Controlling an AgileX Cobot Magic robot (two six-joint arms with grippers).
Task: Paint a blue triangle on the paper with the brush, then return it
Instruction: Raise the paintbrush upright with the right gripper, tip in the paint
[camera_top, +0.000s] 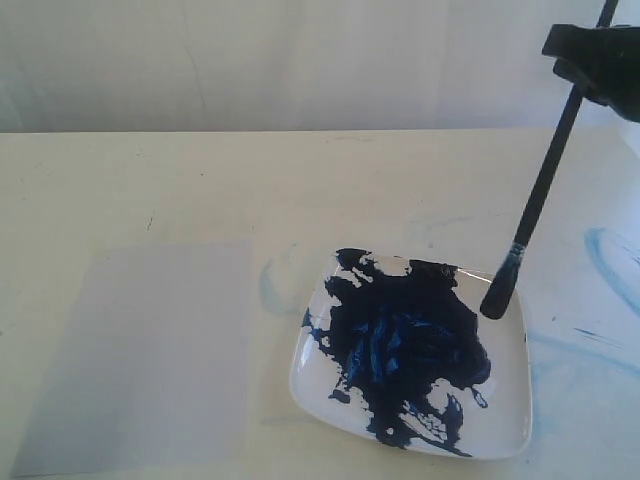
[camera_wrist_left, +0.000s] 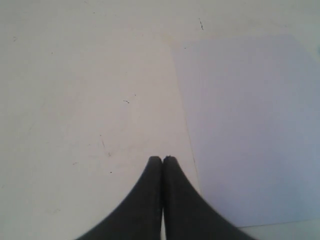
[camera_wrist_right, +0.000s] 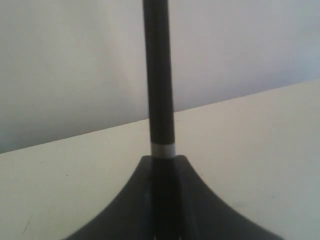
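The brush (camera_top: 545, 185) hangs tilted from my right gripper (camera_top: 590, 65), which is shut on its black handle at the top right. Its blue-stained bristles (camera_top: 497, 297) are at the far right edge of the white plate (camera_top: 512, 405); whether they touch it I cannot tell. In the right wrist view the brush handle (camera_wrist_right: 159, 75) runs straight out from the right gripper (camera_wrist_right: 162, 159). The paper (camera_top: 135, 355) lies flat and bare to the left of the plate. The blue triangle is not in view. My left gripper (camera_wrist_left: 162, 159) is shut on nothing, over the table beside the paper (camera_wrist_left: 250, 130).
The plate holds a big dark-blue paint mass (camera_top: 405, 345). Faint light-blue smears mark the table right of the plate (camera_top: 605, 255) and just left of it (camera_top: 270, 285). A pale wall stands behind the table.
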